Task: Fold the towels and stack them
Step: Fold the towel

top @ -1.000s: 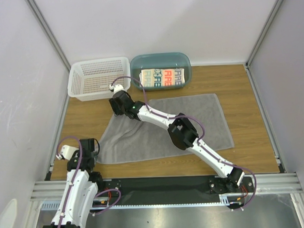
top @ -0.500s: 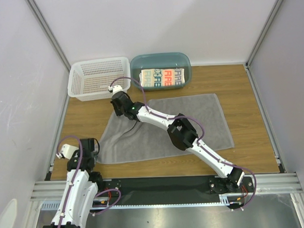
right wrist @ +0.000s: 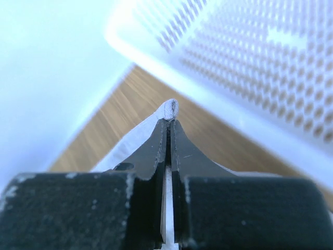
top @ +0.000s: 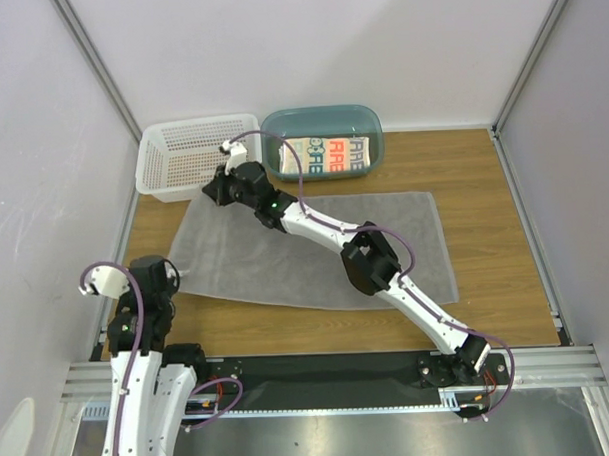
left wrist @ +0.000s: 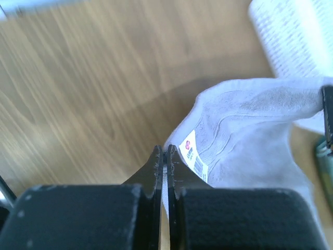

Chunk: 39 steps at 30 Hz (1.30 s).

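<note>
A large plain grey towel (top: 315, 253) lies spread over the wooden table. My left gripper (top: 171, 277) is shut on its near-left corner; in the left wrist view the jaws (left wrist: 165, 154) pinch the cloth beside a white label (left wrist: 193, 154). My right gripper (top: 211, 194) is shut on the far-left corner, close to the basket; a tip of grey towel (right wrist: 170, 108) pokes out past the closed fingertips (right wrist: 169, 119). A folded white towel with red, blue and black letters (top: 327, 157) rests inside the teal tub (top: 321, 119).
The white lattice basket (top: 192, 152) stands at the back left, just beyond my right gripper, and fills the right wrist view (right wrist: 250, 62). The teal tub sits beside it. The right arm (top: 371, 261) stretches diagonally over the towel. Walls enclose the table.
My right gripper has shut on the far-left corner and drawn it toward the basket. The left arm has pulled its corner left, and the rumpled towel is now stretched smooth, its left edge lifted off the table.
</note>
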Available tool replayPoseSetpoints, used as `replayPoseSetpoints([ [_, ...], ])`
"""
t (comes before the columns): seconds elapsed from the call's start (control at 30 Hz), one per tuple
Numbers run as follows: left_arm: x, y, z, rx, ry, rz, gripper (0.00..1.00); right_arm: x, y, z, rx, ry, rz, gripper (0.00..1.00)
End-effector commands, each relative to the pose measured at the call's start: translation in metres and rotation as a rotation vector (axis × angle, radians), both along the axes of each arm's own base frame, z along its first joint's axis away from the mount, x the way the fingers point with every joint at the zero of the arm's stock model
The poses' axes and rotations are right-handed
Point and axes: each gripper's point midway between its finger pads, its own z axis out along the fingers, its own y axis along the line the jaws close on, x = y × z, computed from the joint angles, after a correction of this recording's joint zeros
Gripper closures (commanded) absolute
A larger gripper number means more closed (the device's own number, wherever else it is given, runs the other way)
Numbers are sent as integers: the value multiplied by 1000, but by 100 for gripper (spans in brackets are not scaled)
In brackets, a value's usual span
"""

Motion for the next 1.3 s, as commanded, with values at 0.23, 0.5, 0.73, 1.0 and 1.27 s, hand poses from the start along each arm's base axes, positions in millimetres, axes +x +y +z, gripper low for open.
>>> replayPoseSetpoints([
  [0.23, -10, 23, 44, 184, -18, 1, 100, -10, -8, 193, 428, -221, 46, 100],
  [0.5, 14, -4, 91, 267, -248, -252, 100, 7, -29, 211, 473, -224, 45, 100],
  [0.73, 28, -44, 106, 245, -364, -495, 100, 16, -60, 237, 401, -285, 77, 100],
  [1.0, 38, -88, 135, 278, -530, -758, 100, 26, -111, 249, 354, -265, 119, 100],
  [1.27, 49, -136, 151, 219, -576, -975, 100, 37, -159, 246, 269, -284, 78, 100],
])
